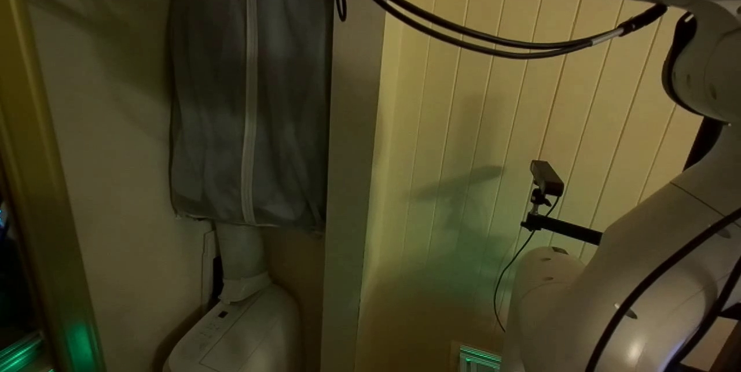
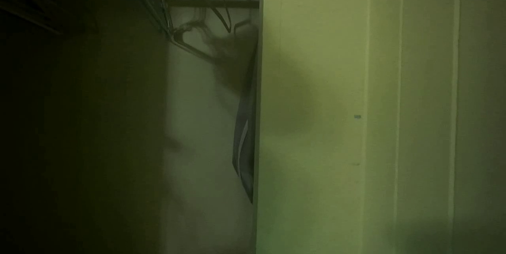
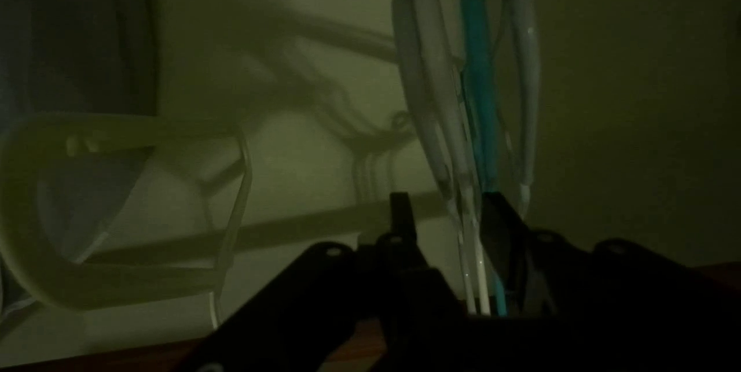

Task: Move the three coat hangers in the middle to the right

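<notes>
In the dim wrist view, a close group of hangers hangs in the middle: a greyish pale hanger (image 3: 418,77), a second pale hanger (image 3: 441,65) and a teal hanger (image 3: 479,65). My gripper (image 3: 444,204) is open. The lower stems of the two pale hangers show between its fingers. The teal one passes partly behind the right finger. Whether the fingers touch any hanger cannot be told. In an exterior view, a bunch of hangers (image 2: 152,7) shows at the upper left, too dark to match one by one. My gripper is out of sight in both exterior views.
Another pale hanger (image 3: 527,83) hangs right of the group. A wide yellowish hanger (image 3: 26,216) hangs at the left. The grey zipped garment bag (image 1: 283,100) hangs beside a wall edge (image 1: 353,129). A white appliance (image 1: 249,326) stands below. Black cables (image 1: 463,36) run to the arm.
</notes>
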You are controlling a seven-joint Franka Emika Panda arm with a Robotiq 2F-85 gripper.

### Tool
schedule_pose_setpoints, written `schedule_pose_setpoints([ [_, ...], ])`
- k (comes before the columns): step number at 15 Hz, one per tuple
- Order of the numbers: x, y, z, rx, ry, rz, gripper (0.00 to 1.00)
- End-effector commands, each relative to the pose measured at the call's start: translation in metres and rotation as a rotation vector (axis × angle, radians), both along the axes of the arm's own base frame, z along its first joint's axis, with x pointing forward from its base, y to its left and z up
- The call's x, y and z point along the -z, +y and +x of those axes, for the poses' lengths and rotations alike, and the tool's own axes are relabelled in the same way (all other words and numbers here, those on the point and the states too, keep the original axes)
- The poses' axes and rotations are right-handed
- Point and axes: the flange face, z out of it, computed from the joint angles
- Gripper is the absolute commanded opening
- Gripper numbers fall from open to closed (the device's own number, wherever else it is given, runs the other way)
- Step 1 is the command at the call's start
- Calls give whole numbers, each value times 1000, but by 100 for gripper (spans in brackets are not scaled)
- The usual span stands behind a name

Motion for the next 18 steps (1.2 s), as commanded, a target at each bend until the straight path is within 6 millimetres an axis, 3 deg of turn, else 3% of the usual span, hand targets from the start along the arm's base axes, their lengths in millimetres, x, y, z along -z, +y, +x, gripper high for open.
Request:
schedule_pose_setpoints([
  [1, 3, -3, 2, -34, 0, -6, 33],
  [5, 5, -10, 5, -31, -5, 0, 29],
  [10, 13, -15, 8, -34, 20, 0, 15],
  [15, 19, -12, 9, -55, 40, -2, 14],
  [18, 17, -14, 9, -38, 36, 7, 2],
])
